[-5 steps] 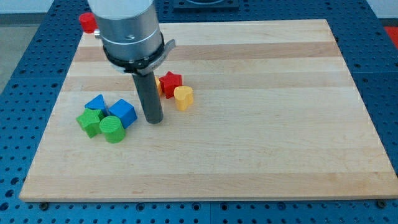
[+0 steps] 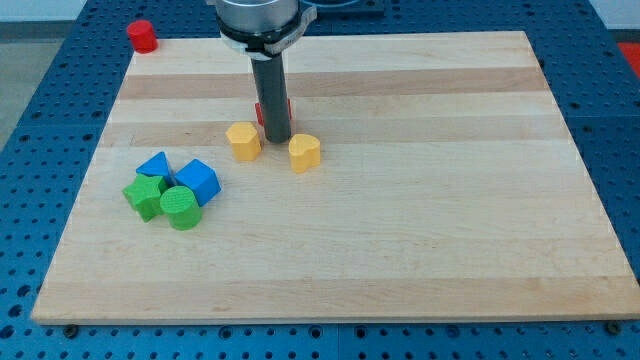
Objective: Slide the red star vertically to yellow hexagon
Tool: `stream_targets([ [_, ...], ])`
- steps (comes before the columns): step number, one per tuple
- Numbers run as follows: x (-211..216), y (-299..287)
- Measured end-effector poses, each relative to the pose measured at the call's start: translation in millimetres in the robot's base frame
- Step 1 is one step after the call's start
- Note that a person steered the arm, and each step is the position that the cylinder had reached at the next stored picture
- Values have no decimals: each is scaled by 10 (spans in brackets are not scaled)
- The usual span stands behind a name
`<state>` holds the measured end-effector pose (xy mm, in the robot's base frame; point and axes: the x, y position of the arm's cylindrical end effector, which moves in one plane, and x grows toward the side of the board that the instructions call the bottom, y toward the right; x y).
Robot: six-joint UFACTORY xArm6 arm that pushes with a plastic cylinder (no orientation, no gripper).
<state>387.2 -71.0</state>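
The red star (image 2: 289,108) is mostly hidden behind my rod; only red slivers show on either side of it. My tip (image 2: 277,139) rests on the board just below the star, between two yellow blocks. The yellow hexagon (image 2: 243,141) lies just left of the tip. A second yellow block (image 2: 304,152), rounded and heart-like, lies just to the tip's lower right. The star sits above and slightly right of the hexagon.
At the view's left is a cluster: a blue triangular block (image 2: 153,165), a blue cube (image 2: 198,180), a green star-like block (image 2: 146,195) and a green cylinder (image 2: 180,207). A red cylinder (image 2: 141,35) stands on the wooden board's (image 2: 450,200) top-left corner.
The rod has moved right and toward the view's top. The yellow hexagon, hidden before, now shows. The red star has shifted toward the top, and the other yellow block slightly right.
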Motion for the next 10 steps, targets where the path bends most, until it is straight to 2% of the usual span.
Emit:
stream_targets([
  [3,-623,-228],
  [10,-658,-535],
])
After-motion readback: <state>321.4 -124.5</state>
